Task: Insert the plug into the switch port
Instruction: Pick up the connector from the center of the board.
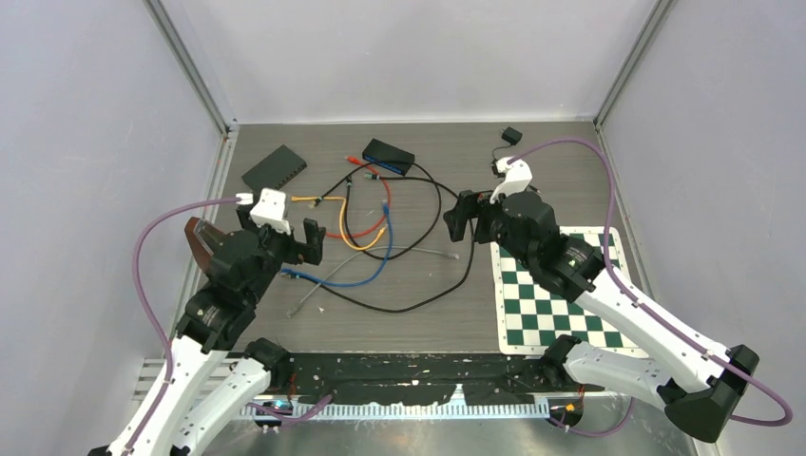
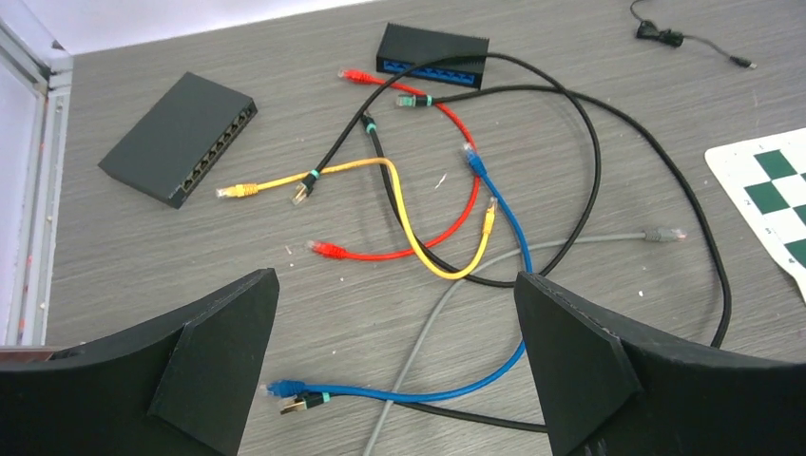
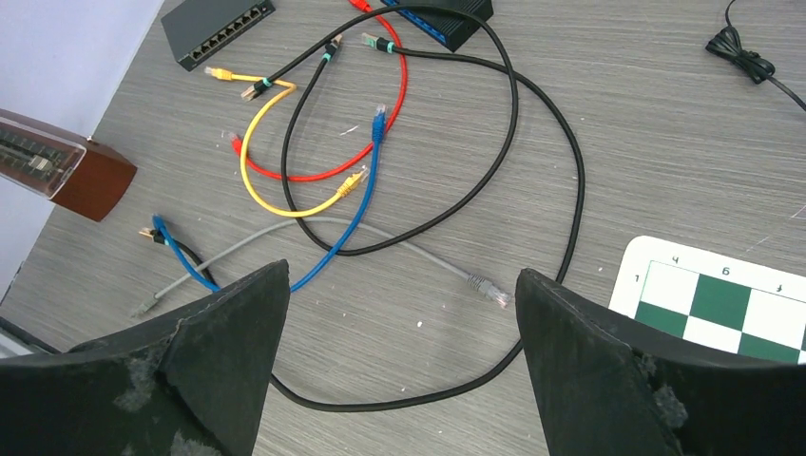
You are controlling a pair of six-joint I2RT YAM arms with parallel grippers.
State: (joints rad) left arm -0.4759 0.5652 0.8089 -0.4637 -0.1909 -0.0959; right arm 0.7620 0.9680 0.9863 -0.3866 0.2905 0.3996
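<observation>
Two black switches lie at the back: one with a row of ports (image 1: 276,167) (image 2: 181,138) at the left, and one with a blue port face (image 1: 388,155) (image 2: 432,55) at the centre. Loose red, yellow, blue, grey and black cables tangle in front of them. A blue plug (image 2: 285,388) and a gold-tipped black plug (image 2: 299,404) lie low between my left gripper's open fingers. The left gripper (image 1: 288,249) (image 2: 394,285) holds nothing. My right gripper (image 1: 470,228) (image 3: 401,275) is open and empty above a black cable loop. A grey plug (image 3: 487,287) lies by its right finger.
A green and white chessboard mat (image 1: 561,294) (image 3: 732,309) lies at the right. A brown wedge-shaped object (image 1: 198,242) (image 3: 67,171) stands at the left edge. A small black adapter with a thin lead (image 1: 511,136) (image 3: 737,46) sits at the back right.
</observation>
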